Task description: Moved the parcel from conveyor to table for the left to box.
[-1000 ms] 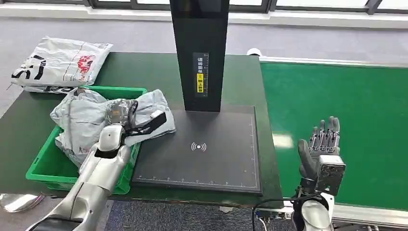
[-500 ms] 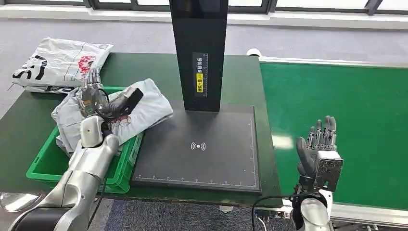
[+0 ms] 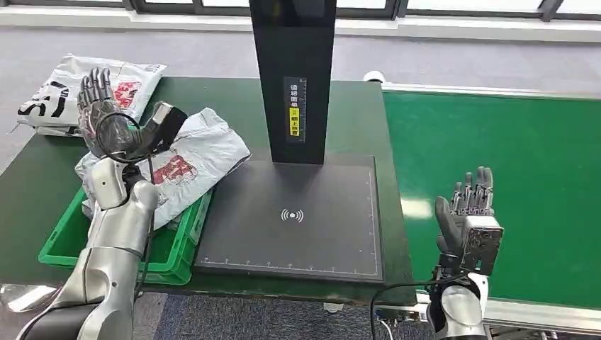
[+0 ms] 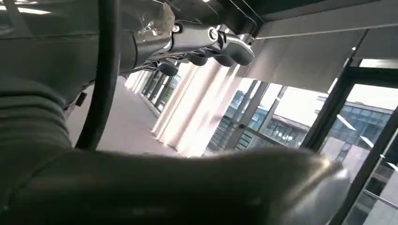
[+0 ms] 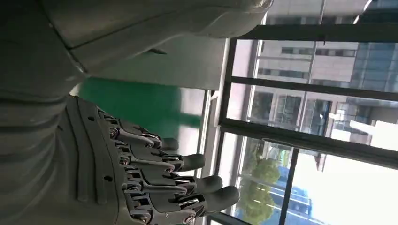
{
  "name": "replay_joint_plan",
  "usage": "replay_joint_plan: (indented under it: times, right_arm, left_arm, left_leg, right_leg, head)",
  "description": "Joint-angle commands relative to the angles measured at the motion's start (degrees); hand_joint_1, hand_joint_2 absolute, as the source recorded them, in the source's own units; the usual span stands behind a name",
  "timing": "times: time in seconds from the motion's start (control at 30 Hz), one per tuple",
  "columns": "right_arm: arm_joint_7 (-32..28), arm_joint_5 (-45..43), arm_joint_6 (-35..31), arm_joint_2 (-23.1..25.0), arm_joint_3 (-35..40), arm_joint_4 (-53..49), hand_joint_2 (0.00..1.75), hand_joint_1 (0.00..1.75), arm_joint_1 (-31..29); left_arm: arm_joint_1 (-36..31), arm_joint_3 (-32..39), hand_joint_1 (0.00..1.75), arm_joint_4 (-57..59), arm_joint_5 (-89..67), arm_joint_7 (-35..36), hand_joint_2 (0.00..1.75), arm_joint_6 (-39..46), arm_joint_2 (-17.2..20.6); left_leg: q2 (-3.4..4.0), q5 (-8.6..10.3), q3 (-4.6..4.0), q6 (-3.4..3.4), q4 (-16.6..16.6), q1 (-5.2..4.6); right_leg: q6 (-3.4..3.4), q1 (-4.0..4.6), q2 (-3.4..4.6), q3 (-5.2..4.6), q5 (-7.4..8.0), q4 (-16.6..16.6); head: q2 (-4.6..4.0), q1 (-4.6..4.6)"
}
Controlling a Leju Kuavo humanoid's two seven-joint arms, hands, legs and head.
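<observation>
The parcel (image 3: 186,168), a grey poly bag with a red print, lies draped over the far right corner of the green box (image 3: 67,244), part of it on top of another grey bag inside and one end hanging out over the rim towards the black scan pad (image 3: 298,219). The left hand (image 3: 106,117) is raised above it, palm up and fingers spread, holding nothing; the left wrist view looks up at ceiling and windows, which fits that pose. The right hand (image 3: 469,212) hovers upright over the near edge of the green conveyor (image 3: 496,156), fingers apart and empty, as the right wrist view (image 5: 155,187) also shows. Judging by how things lie, the drop is made but untidy, so a good finish would be to bring the left hand down flat on the overhanging end and press or sweep it inward until the parcel sits within the box walls, rather than pinching the slippery film again. The arm's black cable (image 3: 120,142) loops close to the hand and could catch on a loose fold. The tall black post (image 3: 294,78) stands at the back of the pad, just beside the parcel's far end, and limits any sweep that way. Another printed bag (image 3: 57,92) lies on the worktop (image 3: 347,113) behind the box, well apart from the work. No parcel shows on the visible belt.
</observation>
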Motion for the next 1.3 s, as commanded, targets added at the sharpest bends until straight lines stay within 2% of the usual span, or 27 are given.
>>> replay_joint_plan:
  times: [0.03,0.13,0.17,0.23,0.27,0.3,0.4,0.43,0.47,0.53,0.6,0.7,1.0,1.03,1.07,1.2,1.3]
  right_arm:
    - [-0.15,-0.1,-0.99,-1.3,1.79,4.0,1.75,0.0,-1.97]
    - [-0.73,-0.13,-1.54,-1.31,1.76,5.04,1.75,0.0,-2.24]
    - [-0.94,-0.15,-1.6,-1.39,1.86,5.22,1.75,0.0,-2.31]
    - [-1.79,-0.28,-1.8,-1.82,2.65,5.56,1.75,0.0,-2.25]
    - [-2.37,-0.6,-2.34,-2.21,2.98,5.73,1.75,0.0,-2.26]
    - [-2.55,-1.02,-2.65,-2.74,3.51,5.96,1.75,0.0,-2.33]
    - [-3.4,-2.63,-3.07,-4.86,5.8,6.84,1.75,0.0,-3.53]
    - [-3.4,-2.93,-3.24,-5.0,6.14,7.12,1.75,0.0,-3.99]
    - [-3.86,-2.48,-3.65,-5.53,7.39,7.97,1.75,0.0,-5.06]
    - [-4.19,-0.53,-3.2,-6.61,11.58,12.24,1.75,0.0,-8.37]
    - [-6.05,-0.72,-5.13,-5.9,15.06,19.35,1.75,0.0,-12.79]
    - [-7.17,-1.9,-6.5,-4.35,17.12,24.47,1.75,0.0,-16.65]
    - [-7.17,-2.48,-6.46,-5.28,17.62,23.23,1.75,0.0,-15.89]
    - [-7.11,-1.78,-7.45,-4.96,17.91,23.82,1.75,0.0,-16.43]
    - [-7.05,-1.41,-8.97,-4.01,17.69,24.99,1.75,0.0,-16.97]
    - [-8.72,-0.46,-12.87,-2.55,18.74,28.45,1.75,0.0,-16.0]
    - [-9.72,-1.19,-13.2,-2.38,18.2,28.67,1.75,0.0,-15.04]
  left_arm:
    - [-0.83,8.73,0.0,-2.15,1.51,-6.13,0.0,0.09,-4.17]
    - [-0.66,10.93,0.0,-4.25,-3.56,-6.14,0.0,0.09,-6.04]
    - [-0.55,11.74,0.0,-5.67,-1.08,-9.03,0.0,0.09,-7.03]
    - [-0.32,16.92,0.0,-9.62,6.34,-23.49,0.0,0.09,-11.4]
    - [-1.96,13.16,0.0,-2.22,17.53,-28.35,0.0,-1.01,-11.71]
    - [-1.75,7.78,0.0,-0.8,22.79,-27.79,0.0,0.01,-11.23]
    - [0.62,-10.39,0.0,-2.32,40.77,-29.72,0.0,-8.77,-10.91]
    - [0.86,-13.1,0.0,-2.14,41.52,-28.65,0.0,-6.6,-11.18]
    - [1.62,-17.44,0.0,-2.98,48.22,-31.53,0.0,-13.72,-10.88]
    - [3.6,-21.75,0.0,-2.88,57.62,-34.26,0.0,-23.13,-12.5]
    - [4.58,-25.89,0.0,-0.56,60.74,-38.56,0.0,-20.22,-13.63]
    - [3.93,-29.69,0.0,1.65,63.25,-40.51,0.0,-19.82,-13.72]
    - [3.51,-30.2,0.0,1.01,64.41,-40.08,0.0,-20.29,-12.64]
    - [3.41,-31.21,0.0,1.58,65.79,-40.05,0.0,-23.44,-13.06]
    - [3.06,-33.0,0.0,3.31,64.99,-39.93,1.75,-24.48,-13.68]
    - [2.21,-35.31,0.0,12.34,68.46,-43.17,1.75,-22.8,-17.96]
    - [2.99,-35.78,0.0,12.93,70.75,-43.17,1.75,-22.17,-18.67]
  left_leg:
    - [0.0,0.0,0.03,0.02,-0.03,0.03]
    - [0.02,-0.01,0.05,0.03,-0.04,0.05]
    - [0.03,0.0,0.1,0.05,-0.09,0.03]
    - [0.03,-0.01,0.08,0.05,-0.08,0.03]
    - [0.06,-0.02,0.01,0.04,-0.03,0.04]
    - [-0.13,0.02,0.02,0.07,-0.07,0.06]
    - [-0.3,0.11,0.16,0.1,-0.29,0.0]
    - [-0.33,0.05,-0.07,0.05,-0.02,0.0]
    - [-0.42,0.07,-0.05,0.07,-0.03,0.03]
    - [-0.21,0.07,-0.05,0.09,-0.05,-0.01]
    - [-0.17,0.08,-0.02,0.12,-0.09,-0.04]
    - [0.12,0.03,0.01,0.11,-0.09,-0.02]
    - [0.04,0.05,-0.05,0.04,-0.05,-0.05]
    - [0.08,0.05,0.01,0.06,-0.1,-0.04]
    - [0.04,0.04,-0.07,0.04,-0.04,-0.06]
    - [-0.09,0.06,-0.03,0.06,-0.06,-0.01]
    - [-0.17,0.08,-0.02,0.07,-0.09,-0.04]
  right_leg:
    - [-0.01,0.05,-0.01,0.06,0.01,-0.07]
    - [0.0,0.09,0.01,0.09,0.02,-0.1]
    - [0.01,0.07,0.02,0.13,0.03,-0.15]
    - [0.02,0.06,0.01,0.11,0.02,-0.13]
    - [0.01,0.04,0.05,0.04,0.02,-0.08]
    - [0.03,0.07,-0.14,0.14,0.02,-0.16]
    - [0.03,0.01,-0.32,0.3,0.04,-0.37]
    - [0.02,-0.03,-0.34,0.06,-0.02,-0.08]
    - [0.04,0.0,-0.43,0.12,-0.01,-0.15]
    - [0.05,-0.04,-0.23,0.03,0.05,-0.17]
    - [0.08,-0.08,-0.18,0.07,0.07,-0.19]
    - [0.11,-0.06,0.12,0.06,0.17,-0.2]
    - [0.1,0.0,0.01,-0.08,0.13,-0.08]
    - [0.09,0.02,0.05,-0.02,0.16,-0.15]
    - [0.09,0.01,0.02,-0.09,0.12,-0.07]
    - [0.09,0.04,-0.11,0.0,0.1,-0.13]
    - [0.1,-0.03,-0.2,0.02,0.09,-0.15]
  head:
    - [0.0,0.0]
    - [0.0,0.0]
    - [0.0,0.0]
    - [0.0,0.0]
    - [0.0,0.0]
    - [0.0,0.0]
    - [0.0,0.0]
    - [0.0,0.0]
    - [0.0,0.0]
    - [0.0,0.0]
    - [0.0,0.0]
    - [0.0,0.0]
    - [0.0,0.0]
    - [0.0,0.0]
    - [0.0,0.0]
    - [0.0,0.0]
    - [0.0,0.0]
